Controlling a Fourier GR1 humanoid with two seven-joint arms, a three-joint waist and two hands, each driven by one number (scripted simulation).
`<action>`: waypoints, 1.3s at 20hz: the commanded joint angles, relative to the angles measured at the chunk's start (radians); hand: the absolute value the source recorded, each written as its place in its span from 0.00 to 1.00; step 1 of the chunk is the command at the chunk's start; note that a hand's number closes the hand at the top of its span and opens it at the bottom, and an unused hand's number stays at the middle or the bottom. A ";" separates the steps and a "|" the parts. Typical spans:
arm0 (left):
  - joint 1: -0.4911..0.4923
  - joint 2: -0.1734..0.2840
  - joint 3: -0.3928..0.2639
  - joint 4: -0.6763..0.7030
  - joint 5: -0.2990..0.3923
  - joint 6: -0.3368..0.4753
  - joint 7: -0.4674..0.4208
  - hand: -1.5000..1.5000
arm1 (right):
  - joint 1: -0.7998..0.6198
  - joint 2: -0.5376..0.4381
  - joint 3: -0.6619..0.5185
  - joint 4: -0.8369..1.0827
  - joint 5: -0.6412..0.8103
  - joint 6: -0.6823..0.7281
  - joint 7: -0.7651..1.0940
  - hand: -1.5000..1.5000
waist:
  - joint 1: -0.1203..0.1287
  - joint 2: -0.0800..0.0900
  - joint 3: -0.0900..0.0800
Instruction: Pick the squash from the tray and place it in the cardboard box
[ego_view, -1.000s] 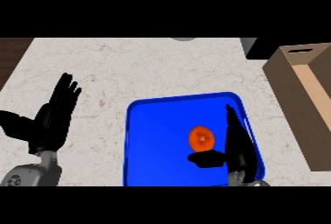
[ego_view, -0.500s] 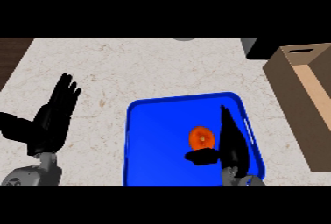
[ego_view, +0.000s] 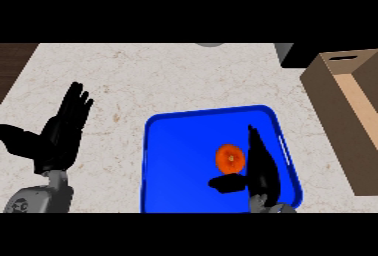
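Note:
An orange squash (ego_view: 230, 158) lies on the blue tray (ego_view: 177, 150), right of its middle. My right hand (ego_view: 261, 167) is over the tray just right of the squash, fingers straight and pointing away from me, thumb stretched out below the squash. Nothing is held in it. The cardboard box (ego_view: 353, 107) stands at the right edge, its top open. My left hand (ego_view: 60, 132) rests open at the left over the counter, fingers up.
The light marble counter (ego_view: 162, 80) stretches behind and left of the tray. A dark object (ego_view: 294, 54) stands at the back beside the box, and a grey round thing (ego_view: 209, 44) peeks in at the back edge.
My right hand has slid left and slightly back, closing in on the squash's right side. The left hand and the squash have not moved.

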 joint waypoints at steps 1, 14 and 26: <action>0.030 -0.023 -0.017 -0.038 -0.024 0.002 0.031 0.50 | 0.065 0.003 0.024 0.004 0.003 -0.044 0.001 0.00 | 0.000 -0.001 0.000; 0.080 -0.040 0.025 -0.113 -0.027 -0.062 0.032 0.50 | -0.088 0.003 0.009 0.146 -0.038 -0.077 -0.004 0.00 | 0.004 0.000 0.000; 0.039 -0.036 0.069 -0.024 -0.035 -0.091 0.001 0.50 | -0.079 0.003 0.045 0.151 0.176 -0.055 -0.023 1.00 | 0.001 0.000 0.000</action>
